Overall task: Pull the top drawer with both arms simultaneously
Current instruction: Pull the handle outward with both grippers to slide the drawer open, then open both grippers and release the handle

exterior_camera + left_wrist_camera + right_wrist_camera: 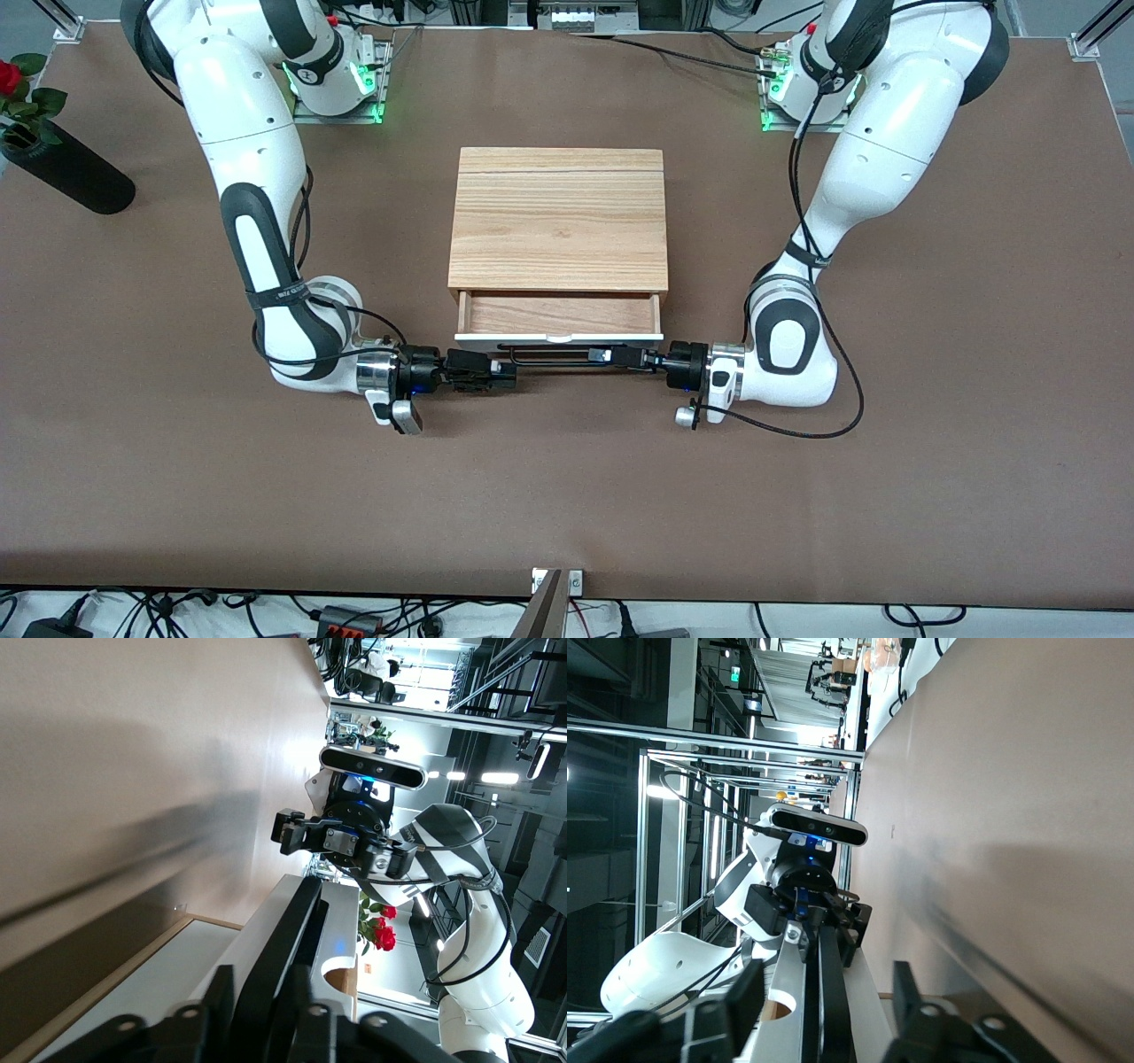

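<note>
Both tools, left tool [611, 355] and right tool [503, 369], are letting go of the handle [554, 348]; the drawer [559, 317] is sitting partly open, with more pulling likely remaining.

robotics lab, aluminium frame posts [1091, 34], cables [159, 611] along table [567, 496] edge, bench-mounted arms

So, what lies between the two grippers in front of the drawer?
Only the top drawer's black bar handle lies there: in the front view it runs from the right gripper to the left gripper, each at one end.
</note>
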Controlling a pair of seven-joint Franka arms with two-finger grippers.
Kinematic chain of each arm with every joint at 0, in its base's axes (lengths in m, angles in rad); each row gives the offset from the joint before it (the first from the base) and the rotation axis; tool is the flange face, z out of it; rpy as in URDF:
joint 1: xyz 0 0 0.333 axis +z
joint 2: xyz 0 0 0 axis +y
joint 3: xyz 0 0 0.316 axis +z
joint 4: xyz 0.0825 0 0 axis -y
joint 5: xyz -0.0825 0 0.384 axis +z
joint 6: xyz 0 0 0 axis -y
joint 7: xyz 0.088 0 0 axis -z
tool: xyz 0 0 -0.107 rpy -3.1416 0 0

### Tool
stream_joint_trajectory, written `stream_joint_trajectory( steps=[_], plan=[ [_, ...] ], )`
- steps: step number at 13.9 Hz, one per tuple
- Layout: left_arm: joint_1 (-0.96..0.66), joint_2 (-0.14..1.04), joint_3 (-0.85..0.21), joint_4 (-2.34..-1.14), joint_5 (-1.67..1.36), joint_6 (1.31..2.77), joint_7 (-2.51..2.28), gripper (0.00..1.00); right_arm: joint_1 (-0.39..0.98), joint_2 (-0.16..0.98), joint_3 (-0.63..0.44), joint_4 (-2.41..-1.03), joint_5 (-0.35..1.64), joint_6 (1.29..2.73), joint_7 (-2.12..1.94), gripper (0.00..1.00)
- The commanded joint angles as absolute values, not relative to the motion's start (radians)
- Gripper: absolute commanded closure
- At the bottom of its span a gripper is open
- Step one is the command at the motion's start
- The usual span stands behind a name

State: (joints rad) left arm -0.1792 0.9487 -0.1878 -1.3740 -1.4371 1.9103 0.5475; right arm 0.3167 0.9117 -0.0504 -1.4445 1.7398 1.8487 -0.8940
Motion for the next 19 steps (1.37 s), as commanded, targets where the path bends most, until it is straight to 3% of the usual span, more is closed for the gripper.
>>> stream_joint_trajectory(
  steps=[1, 5, 8, 11, 16, 19],
  plan=[
    [-0.181, 0.957, -0.167, -1.326, -1.443, 1.908, 0.534, 0.00, 0.311, 0.905, -0.043, -1.430, 1.746, 1.858, -0.887, 0.00],
    [-0.178, 0.956, -0.126, -1.287, -1.440, 1.902, 0.537, 0.00, 0.320, 0.871, -0.081, -1.427, 1.712, 1.861, -0.874, 0.00],
    [-0.160, 0.942, -0.088, -1.285, -1.433, 1.890, 0.538, 0.00, 0.313, 0.842, -0.109, -1.410, 1.582, 1.861, -0.816, 0.00],
    [-0.126, 0.922, -0.058, -1.215, -1.227, 1.836, 0.531, 0.00, 0.322, 0.796, -0.173, -1.381, 1.390, 1.859, -0.709, 0.00],
    [-0.020, 0.822, -0.057, -1.203, -0.933, 1.700, 0.526, 0.00, 0.316, 0.643, -0.219, -1.391, 0.794, 1.836, -0.575, 0.00],
    [0.002, 0.728, -0.057, -1.204, -0.737, 1.667, 0.516, 0.00, 0.327, 0.569, -0.267, -1.394, 0.483, 1.702, -0.427, 0.00]
  ],
)
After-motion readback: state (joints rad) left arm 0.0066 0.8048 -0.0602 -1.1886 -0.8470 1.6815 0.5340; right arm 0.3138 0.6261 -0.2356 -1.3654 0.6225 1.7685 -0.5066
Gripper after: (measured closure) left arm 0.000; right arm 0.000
